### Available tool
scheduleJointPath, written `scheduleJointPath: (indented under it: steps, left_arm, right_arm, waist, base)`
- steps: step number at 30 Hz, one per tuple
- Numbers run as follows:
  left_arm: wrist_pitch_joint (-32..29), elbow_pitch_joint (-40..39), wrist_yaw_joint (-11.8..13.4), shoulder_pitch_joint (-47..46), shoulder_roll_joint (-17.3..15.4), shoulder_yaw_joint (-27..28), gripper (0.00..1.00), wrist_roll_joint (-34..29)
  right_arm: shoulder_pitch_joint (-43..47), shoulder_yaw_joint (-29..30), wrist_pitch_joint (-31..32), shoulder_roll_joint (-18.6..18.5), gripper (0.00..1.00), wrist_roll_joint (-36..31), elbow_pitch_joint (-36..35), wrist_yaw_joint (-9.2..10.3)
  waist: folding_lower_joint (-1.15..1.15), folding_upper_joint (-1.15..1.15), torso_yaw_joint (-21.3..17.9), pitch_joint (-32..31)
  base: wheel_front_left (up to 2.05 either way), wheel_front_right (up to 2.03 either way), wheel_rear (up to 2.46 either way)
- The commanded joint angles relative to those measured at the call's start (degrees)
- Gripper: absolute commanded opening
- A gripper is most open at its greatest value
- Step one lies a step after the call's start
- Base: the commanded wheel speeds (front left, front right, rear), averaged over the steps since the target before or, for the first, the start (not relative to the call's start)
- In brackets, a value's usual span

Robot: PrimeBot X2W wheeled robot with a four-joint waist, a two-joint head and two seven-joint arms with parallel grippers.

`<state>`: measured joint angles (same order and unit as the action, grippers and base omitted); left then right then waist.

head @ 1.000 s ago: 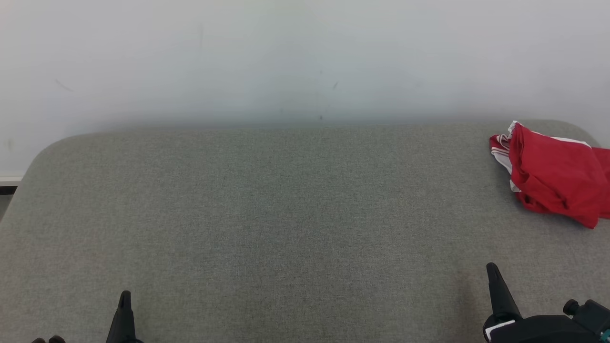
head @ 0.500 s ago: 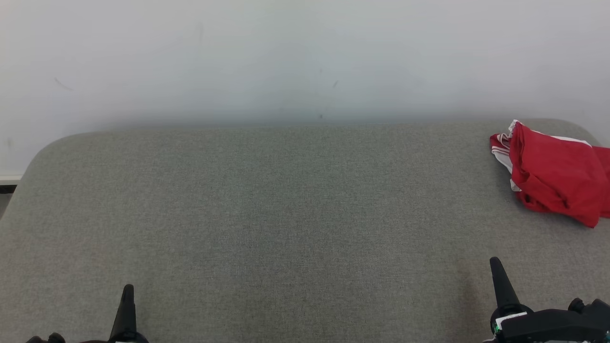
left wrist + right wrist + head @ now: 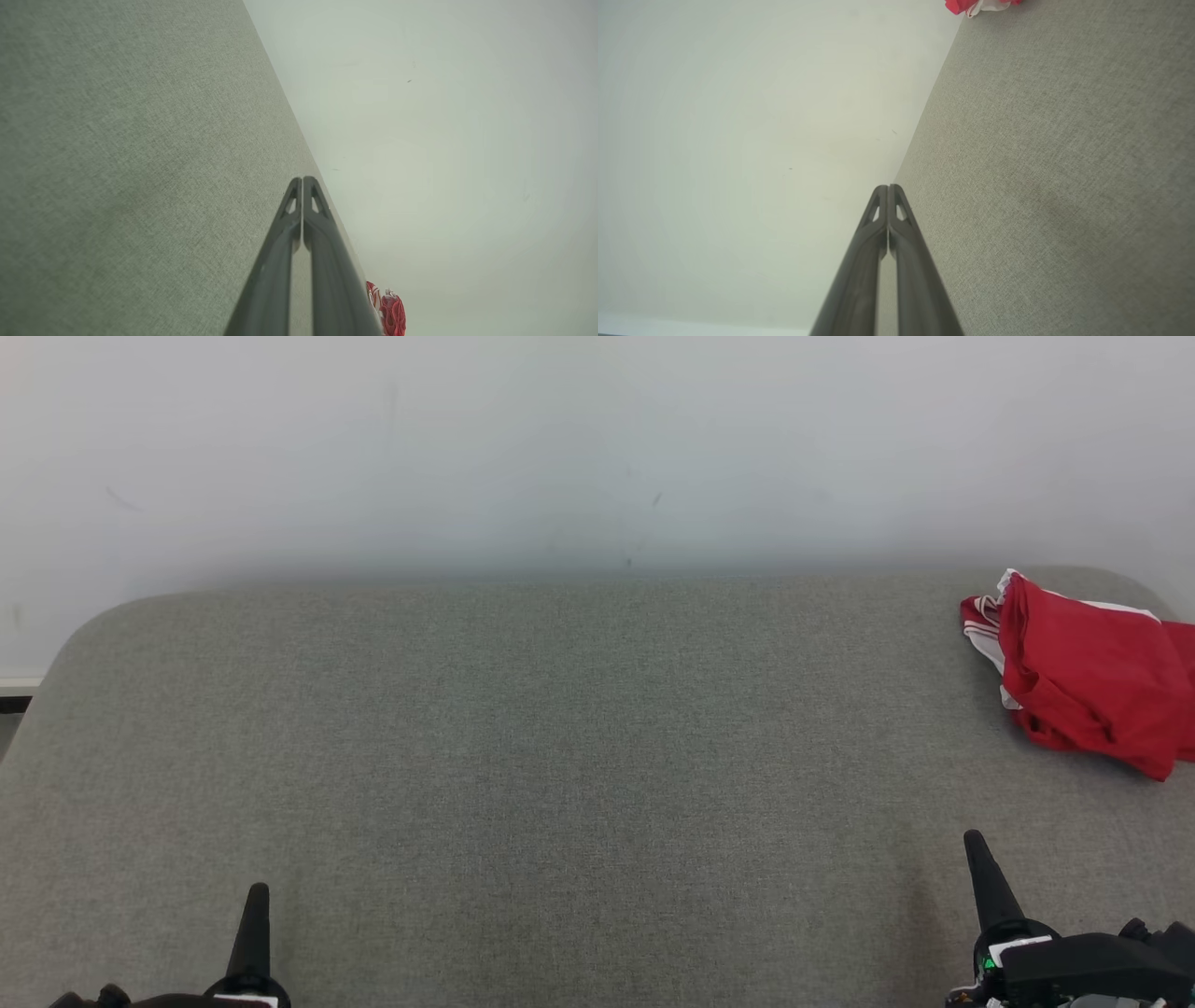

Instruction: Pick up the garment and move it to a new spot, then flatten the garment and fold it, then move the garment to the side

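**A:** What takes up most of the scene?

**B:** A broad grey surface (image 3: 560,756) covered in woven fabric, with rounded far corners. It runs right up to a pale wall (image 3: 560,448) behind it.

**A:** And where is the garment?

**B:** The garment (image 3: 1088,677) is red with white trim. It lies crumpled in a heap near the far right corner of the fabric, and the right edge of the head view cuts part of it off. Nothing touches it, and it is well apart from both tools.

**A:** How do the tools stand?

**B:** The right gripper (image 3: 976,845) shows at the lower right, its two dark fingers pressed together into one point and holding nothing. The left gripper (image 3: 256,896) at the lower left is the same, tips closed tight and empty. In each wrist view the fingertips meet along a thin seam above bare fabric.
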<state>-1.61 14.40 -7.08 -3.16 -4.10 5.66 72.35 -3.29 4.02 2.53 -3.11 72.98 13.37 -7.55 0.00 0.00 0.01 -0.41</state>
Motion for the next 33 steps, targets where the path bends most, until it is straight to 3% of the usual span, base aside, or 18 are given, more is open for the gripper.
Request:
scheduleJointPath:
  steps: [1, 33]
  left_arm:
    - [-0.18, -0.54, -0.30, -1.31, 0.01, 0.26, 0.00, 1.52]
    - [-3.93, -0.45, -0.58, -2.95, 0.97, 0.81, 0.00, 15.60]
  right_arm:
    - [-0.94, 0.28, 0.24, -0.39, 0.00, 1.38, -0.26, 0.07]
    - [-2.55, 1.71, 2.93, -0.26, 0.00, 15.34, 0.43, 0.11]
  waist:
    - [0.00, 0.00, 0.00, 0.01]
    - [0.00, 0.00, -0.01, 0.42]
  base:
    - [0.00, 0.00, 0.00]
    - [0.00, 0.00, 0.00]
